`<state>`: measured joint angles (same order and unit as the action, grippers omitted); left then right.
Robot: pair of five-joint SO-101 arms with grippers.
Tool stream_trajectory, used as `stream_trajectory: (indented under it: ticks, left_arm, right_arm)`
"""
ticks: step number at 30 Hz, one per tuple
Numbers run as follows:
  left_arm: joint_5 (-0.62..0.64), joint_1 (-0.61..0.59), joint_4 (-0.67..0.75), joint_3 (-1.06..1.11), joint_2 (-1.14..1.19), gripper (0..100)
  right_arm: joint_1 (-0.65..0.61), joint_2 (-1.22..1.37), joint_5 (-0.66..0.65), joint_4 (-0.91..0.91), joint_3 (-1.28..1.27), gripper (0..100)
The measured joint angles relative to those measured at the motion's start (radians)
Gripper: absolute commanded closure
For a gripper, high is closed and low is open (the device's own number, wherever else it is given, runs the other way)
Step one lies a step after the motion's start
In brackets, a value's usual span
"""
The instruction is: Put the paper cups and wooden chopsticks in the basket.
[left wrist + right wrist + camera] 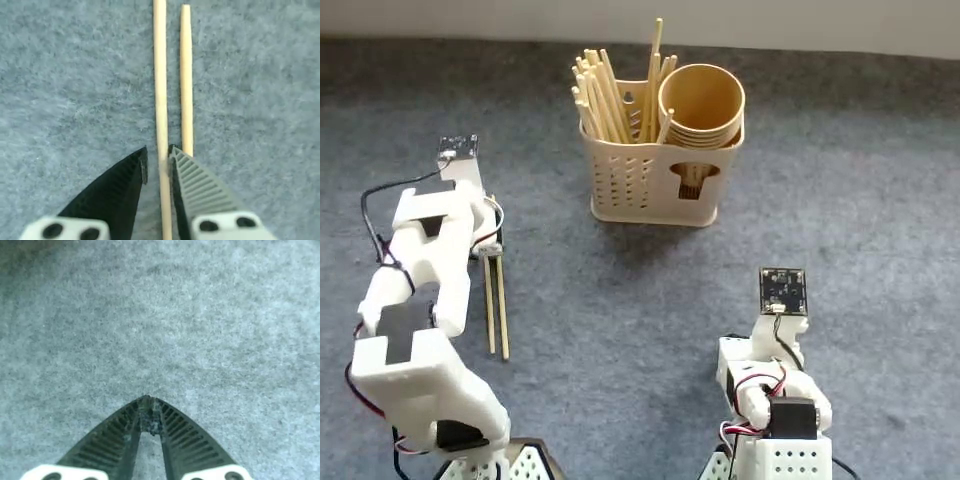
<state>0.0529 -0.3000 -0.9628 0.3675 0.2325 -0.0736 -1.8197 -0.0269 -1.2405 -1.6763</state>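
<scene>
No readable text, labels, numbers or signs. Basket (640,185) and paper cups (702,100) are plain. Any print on the camera boards (783,290) on the arms is too small to read.
</scene>
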Motion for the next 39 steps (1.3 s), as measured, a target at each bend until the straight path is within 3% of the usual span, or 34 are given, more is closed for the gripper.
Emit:
stream_trajectory:
  ticks: [7, 22, 27, 33, 36, 39]
  left_arm:
    - [0.000, 0.003, -0.115, -0.138, 0.103, 100]
    - [-0.005, 0.003, -0.166, -0.150, 0.095, 100]
    - [0.000, -0.003, -0.175, -0.068, -0.029, 99]
    - [0.057, -0.002, -0.180, 0.025, -0.276, 88]
    - [0.199, -0.002, -0.180, 0.063, -0.402, 90]
    - [0.252, 0.000, -0.180, 0.064, -0.523, 98]
  right_arm:
    - [0.000, 0.000, 0.000, 0.000, 0.000, 99.3]
    - [0.000, 0.000, 0.000, 0.000, 0.000, 99.3]
    - [0.000, 0.000, 0.000, 0.000, 0.000, 99.3]
    - [0.000, 0.000, 0.000, 0.000, 0.000, 99.3]
    - [0.000, 0.000, 0.000, 0.000, 0.000, 99.3]
    - [0.000, 0.000, 0.000, 0.000, 0.000, 99.3]
